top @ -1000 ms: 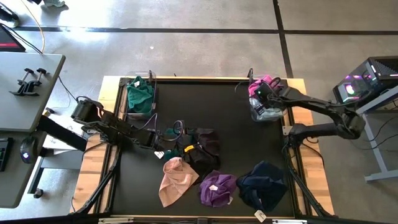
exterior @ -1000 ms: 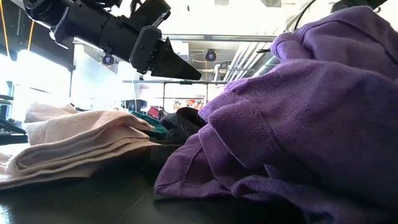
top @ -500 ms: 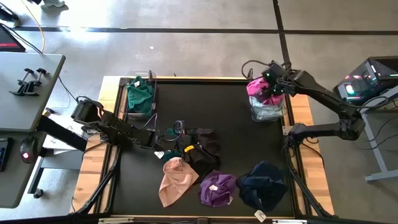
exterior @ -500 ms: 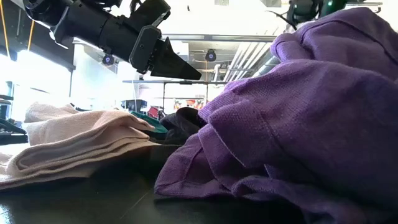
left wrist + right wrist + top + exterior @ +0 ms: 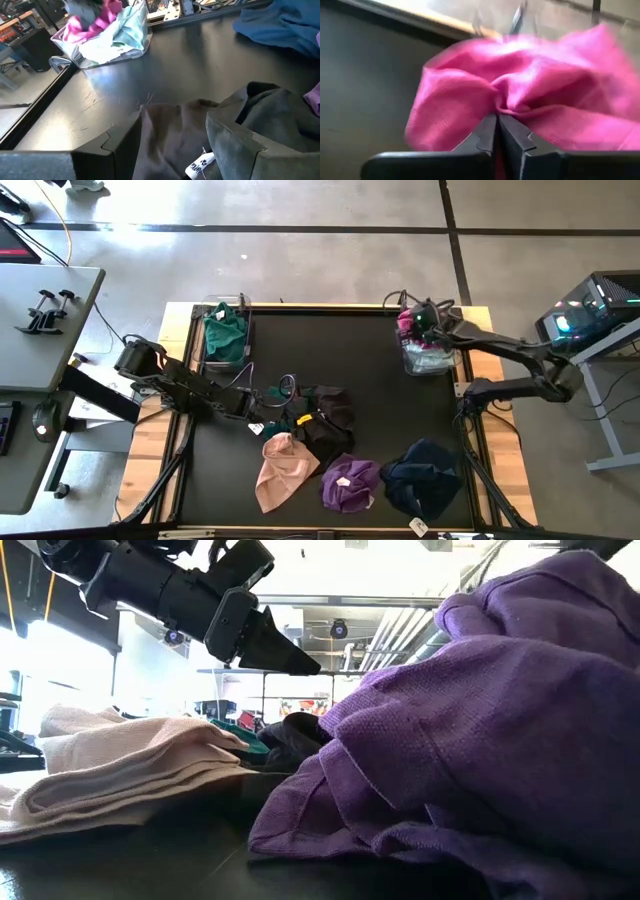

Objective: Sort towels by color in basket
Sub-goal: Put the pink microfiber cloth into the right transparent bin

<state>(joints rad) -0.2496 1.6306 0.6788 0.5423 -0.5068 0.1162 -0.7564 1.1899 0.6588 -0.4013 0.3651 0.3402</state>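
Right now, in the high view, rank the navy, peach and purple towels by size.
1. Navy towel, largest.
2. Peach towel, close behind; nearly alike, so that order is unsure.
3. Purple towel, smallest.

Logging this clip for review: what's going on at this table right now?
Two arms are sorting towels by color. The right pincer is shut on the magenta towel over the right basket. The left pincer hangs open over the dark towels mid-table. Peach-pink, purple and navy towels lie unsorted; the left basket holds green ones.
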